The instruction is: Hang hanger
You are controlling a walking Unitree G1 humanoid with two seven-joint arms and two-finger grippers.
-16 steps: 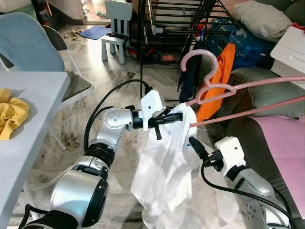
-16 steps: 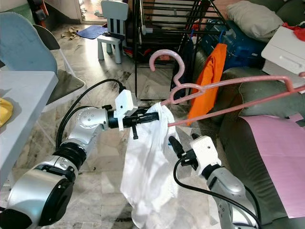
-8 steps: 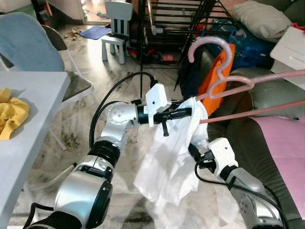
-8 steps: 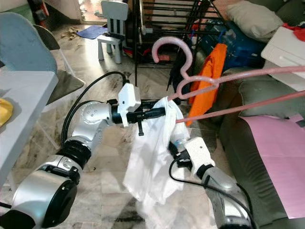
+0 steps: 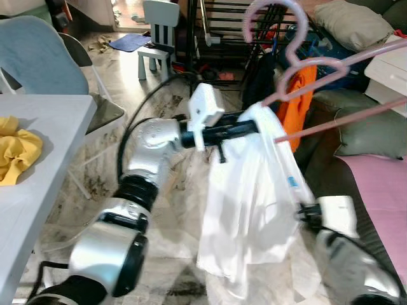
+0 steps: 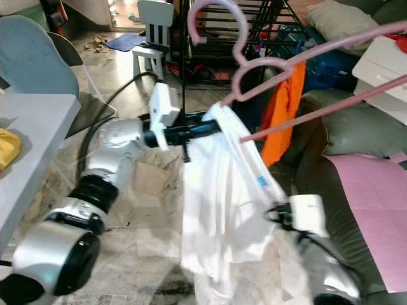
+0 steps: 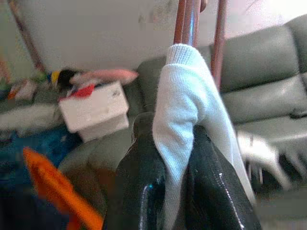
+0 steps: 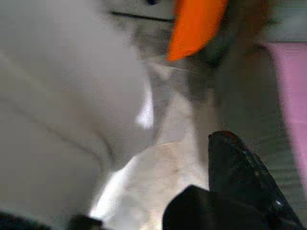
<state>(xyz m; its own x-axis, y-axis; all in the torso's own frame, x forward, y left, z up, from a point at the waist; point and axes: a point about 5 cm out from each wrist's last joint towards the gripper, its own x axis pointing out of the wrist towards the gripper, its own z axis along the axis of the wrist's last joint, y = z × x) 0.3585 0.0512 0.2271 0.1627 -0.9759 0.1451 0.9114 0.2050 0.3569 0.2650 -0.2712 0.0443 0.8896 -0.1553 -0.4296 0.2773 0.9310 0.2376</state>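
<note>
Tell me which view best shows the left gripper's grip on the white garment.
Left wrist view: the left gripper has both black fingers pinching the white garment close up. The eye views show the gripper side-on at the garment's top beside the pink hanger; the right wrist view shows blurred cloth.

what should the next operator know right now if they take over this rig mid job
Left gripper: jaws shut on the white garment where it drapes over the pink hanger, held up in front of the black rack.
Right gripper: low beside the hanging cloth, holding nothing that can be made out; whether it is open is unclear.
Done: one side of the garment is on the hanger and lifted.
Left: the hanger's hook is near the rack but not yet over a bar; get the garment's other side onto the hanger, then hook it on and release.
</note>
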